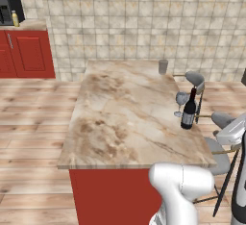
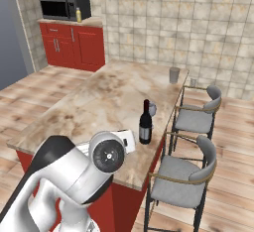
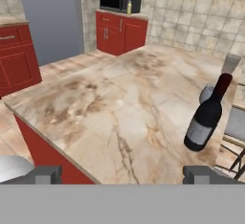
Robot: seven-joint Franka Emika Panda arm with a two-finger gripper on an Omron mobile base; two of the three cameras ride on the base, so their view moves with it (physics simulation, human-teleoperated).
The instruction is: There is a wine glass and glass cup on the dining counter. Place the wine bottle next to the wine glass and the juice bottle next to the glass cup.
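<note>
Fingers (image 3: 122, 174) apart, empty; wine bottle (image 1: 189, 110) stands close to the wine glass (image 1: 181, 99) near the surface (image 1: 120, 118) edge: a careless swing could topple both.

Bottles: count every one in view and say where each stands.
2. The wine bottle stands upright on the dining counter, beside the wine glass. The juice bottle stands on the far counter beside the microwave. Others may be out of frame.
</note>
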